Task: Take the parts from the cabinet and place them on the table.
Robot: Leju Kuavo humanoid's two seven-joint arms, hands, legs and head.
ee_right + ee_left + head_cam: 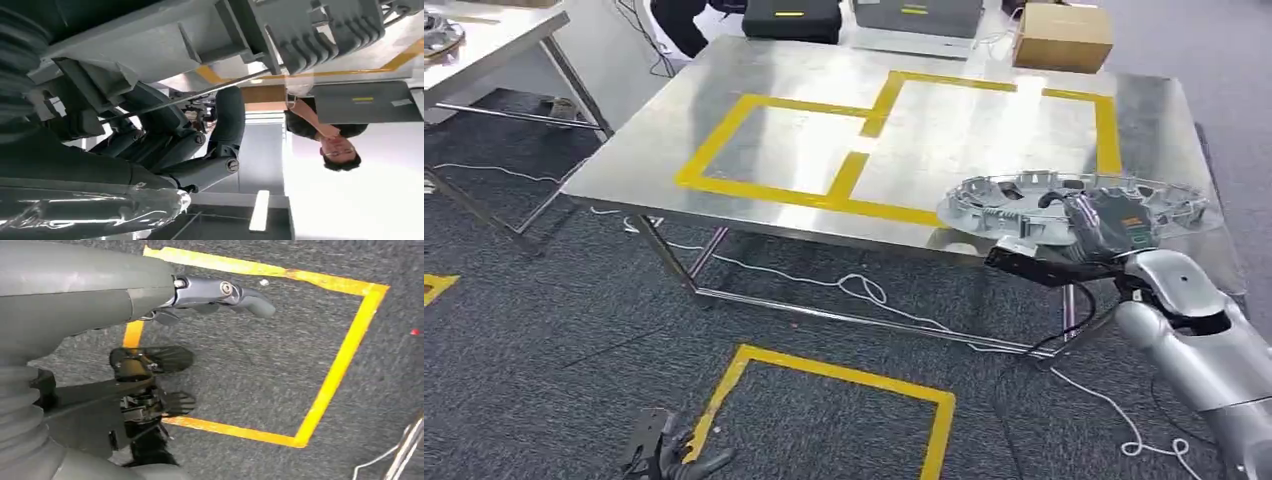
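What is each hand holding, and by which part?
The right hand grips the round grey part at its near rim; the left hand holds nothing.

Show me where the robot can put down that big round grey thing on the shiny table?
The metal table is bare almost everywhere. Both squares inside the yellow tape are free, the left one and the bigger right one. The crowded spot is the near right corner, where the right hand holds the round grey part over the edge. A cardboard box sits at the far edge.

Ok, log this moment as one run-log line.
right hand: holds wheel cover over table edge | left hand: low, holds nothing | placement: not yet done
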